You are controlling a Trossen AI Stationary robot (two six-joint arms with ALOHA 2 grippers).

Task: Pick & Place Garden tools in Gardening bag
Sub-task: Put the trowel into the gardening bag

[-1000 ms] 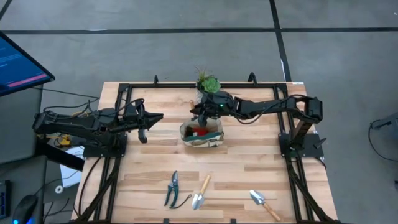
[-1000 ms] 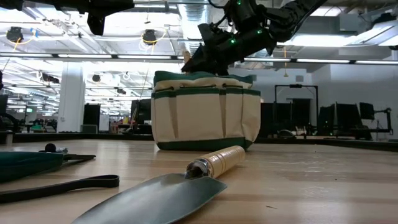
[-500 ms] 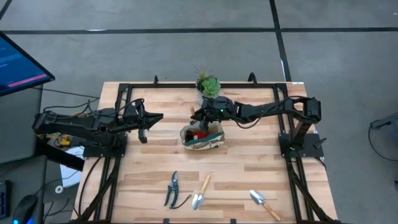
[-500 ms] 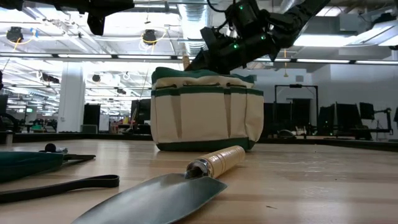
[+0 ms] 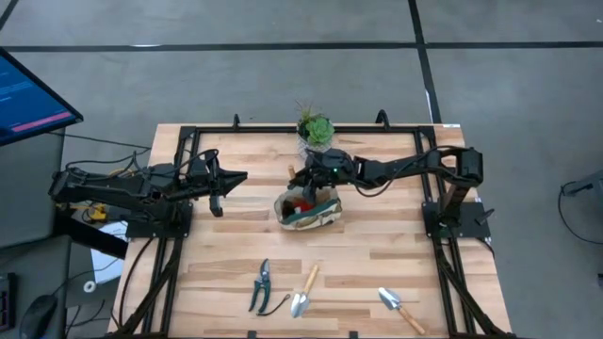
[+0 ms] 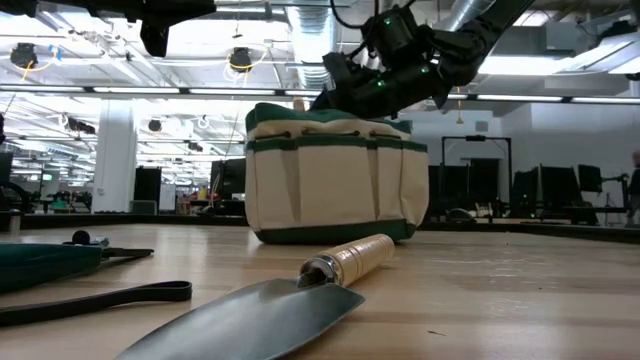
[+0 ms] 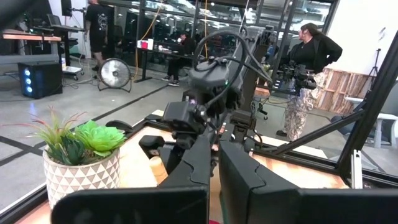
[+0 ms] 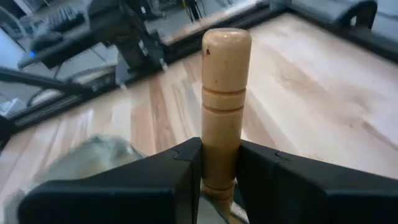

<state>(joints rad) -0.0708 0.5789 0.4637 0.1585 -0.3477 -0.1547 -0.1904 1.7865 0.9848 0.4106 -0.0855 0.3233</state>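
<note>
Overhead, ceiling lights (image 6: 240,57) glare; pale plank table (image 5: 377,245) below.

Grey concrete floor (image 5: 283,85) all round the butcher-block table (image 5: 367,254), crossed by dark seams. Monitor (image 5: 33,99) glowing blue and pink off one corner. Open industrial hall beyond: white column (image 6: 115,150), rows of ceiling lights (image 6: 240,58), exposed ducting (image 6: 470,10), dark chairs (image 6: 560,190) along the far side. Floor fan (image 7: 112,73) near a desk (image 7: 43,46), glass partitions (image 7: 161,31), a wooden pallet stack (image 7: 339,84), two people (image 7: 308,68) standing farther off.
</note>
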